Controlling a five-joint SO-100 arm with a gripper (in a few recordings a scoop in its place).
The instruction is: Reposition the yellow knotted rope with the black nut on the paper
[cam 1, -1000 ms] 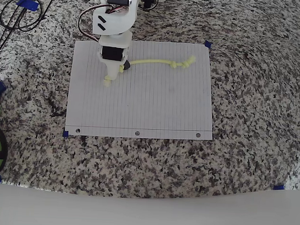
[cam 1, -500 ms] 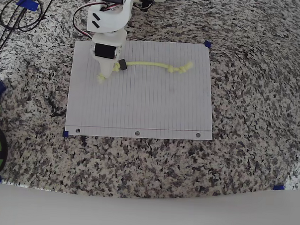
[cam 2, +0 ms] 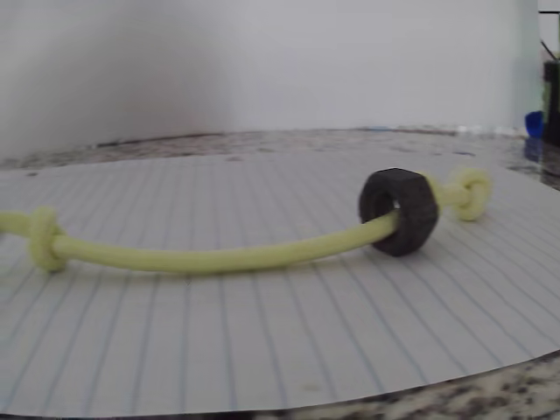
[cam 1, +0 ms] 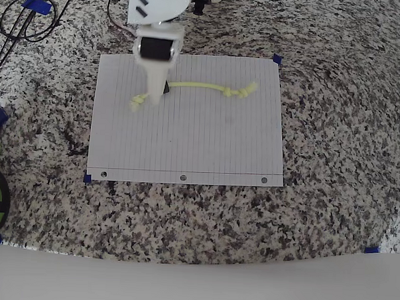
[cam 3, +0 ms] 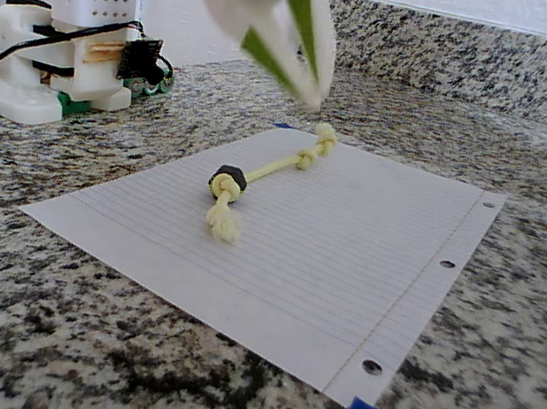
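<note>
On the white lined sheet of paper [cam 3: 346,265] the thin pale yellow knotted rope [cam 3: 276,168] lies released, its small black nut [cam 3: 227,180] beside the near knot, while the white-and-green gripper [cam 3: 308,93] has lifted clear, fingers nearly together, empty.

The worktop [cam 1: 317,215] is seen straight down from above in the overhead view. The paper [cam 2: 262,341] is viewed close and low in the wrist view. In the fixed view it is seen obliquely from one corner; the paper is shared.
</note>
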